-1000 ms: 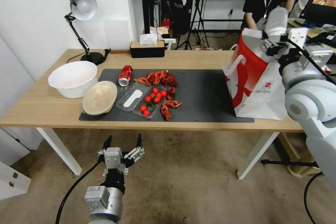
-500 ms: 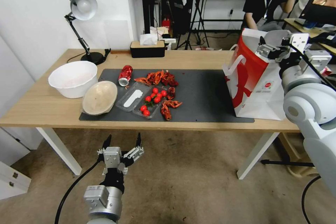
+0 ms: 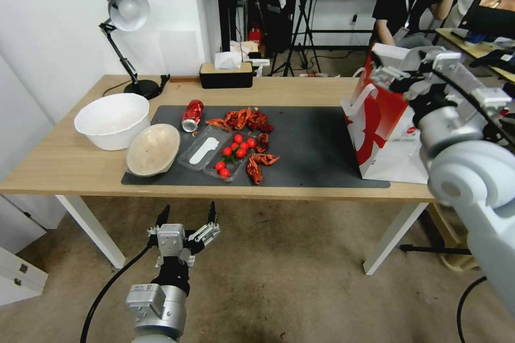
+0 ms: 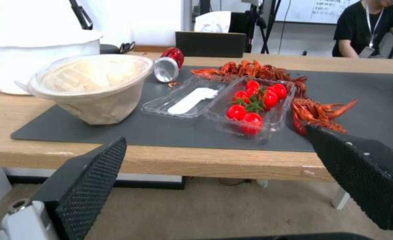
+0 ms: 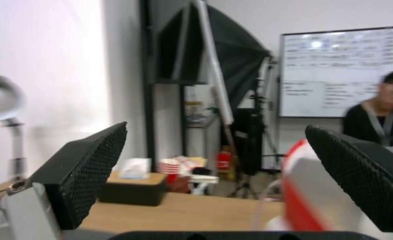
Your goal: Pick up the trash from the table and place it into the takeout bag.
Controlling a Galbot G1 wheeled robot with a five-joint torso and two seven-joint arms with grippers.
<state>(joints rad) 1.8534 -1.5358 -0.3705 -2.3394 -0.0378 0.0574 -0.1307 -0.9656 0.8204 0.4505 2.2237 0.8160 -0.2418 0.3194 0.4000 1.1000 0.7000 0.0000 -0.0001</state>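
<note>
The left gripper [image 3: 186,221] hangs unmoved below the table [image 3: 64,163] edge, fingers [image 4: 87,181] spread, the beige bowl [image 3: 153,149], crushed can [image 3: 191,114] and tomato tray [image 4: 254,110] beyond its tips. The right gripper [image 3: 387,73], fingers [image 5: 83,168] apart and empty, has swung leftward over the takeout bag [image 3: 389,136]; its wrist view shows the bag's rim just below the fingertips.

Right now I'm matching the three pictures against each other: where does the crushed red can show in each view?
Head view: the can lies on the mat's far left part, just beyond the beige bowl.
Left wrist view: the can lies behind the bowl's rim, open end toward the camera.
Right wrist view: no can; it faces the room over the bag.
Shared landmark: the black tissue box.
</note>
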